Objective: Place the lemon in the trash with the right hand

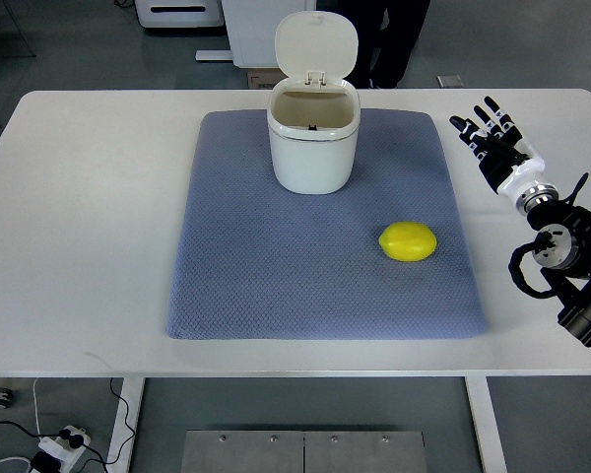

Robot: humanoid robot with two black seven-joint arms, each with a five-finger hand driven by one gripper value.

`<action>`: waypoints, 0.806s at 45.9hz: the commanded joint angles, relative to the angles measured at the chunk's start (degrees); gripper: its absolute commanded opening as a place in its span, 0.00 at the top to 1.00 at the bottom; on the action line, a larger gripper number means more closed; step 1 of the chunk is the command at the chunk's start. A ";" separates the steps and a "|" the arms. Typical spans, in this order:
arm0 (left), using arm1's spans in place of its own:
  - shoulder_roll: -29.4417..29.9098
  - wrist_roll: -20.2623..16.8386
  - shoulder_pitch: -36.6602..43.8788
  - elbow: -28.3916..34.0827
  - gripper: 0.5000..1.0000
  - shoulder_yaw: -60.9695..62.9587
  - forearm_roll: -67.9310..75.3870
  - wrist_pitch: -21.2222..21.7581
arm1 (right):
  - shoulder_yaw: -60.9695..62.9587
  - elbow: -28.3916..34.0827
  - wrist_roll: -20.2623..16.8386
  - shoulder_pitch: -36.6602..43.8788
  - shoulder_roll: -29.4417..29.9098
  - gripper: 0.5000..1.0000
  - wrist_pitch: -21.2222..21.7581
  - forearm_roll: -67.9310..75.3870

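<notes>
Yellow and glossy, the lemon (408, 241) lies on its side on the right part of a grey-blue mat (276, 276), an oval with a slightly pointed end and a soft highlight on top. It sits alone, touching nothing but the mat, well in front of and to the right of the trash bin (313, 148). That bin is a small cream-white tub with rounded corners, standing upright near the far edge of the mat; its hinged lid (316, 47) is swung up and back, leaving the mouth uncovered and a pale beige interior in sight. Between lemon and bin only bare mat shows. The mat has a fine quilted, diamond-like weave and rounded corners, and it lies flat on a smooth white table (89, 217). The right hand (492, 143) hovers above the table's right side, off the mat and apart from the lemon, its black fingers (478, 113) spread and pointing away from the robot, grasping nothing; a white-and-silver wrist and black cabled forearm trail toward the right edge. Past the table's far edge a grey floor, white furniture bases and a person's dark trouser legs (394, 39) can be seen; a power strip (59, 448) lies on the floor at the lower left.
</notes>
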 commanded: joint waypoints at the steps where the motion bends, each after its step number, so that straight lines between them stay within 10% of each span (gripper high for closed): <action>1: 0.00 0.01 0.00 0.03 0.00 0.00 0.00 0.00 | -0.01 -0.01 0.08 0.00 0.00 0.00 0.00 -0.02; 37: 0.00 -0.08 0.08 -0.05 0.00 0.00 -0.09 0.00 | -0.01 -0.01 0.00 0.00 -0.08 0.00 0.00 0.06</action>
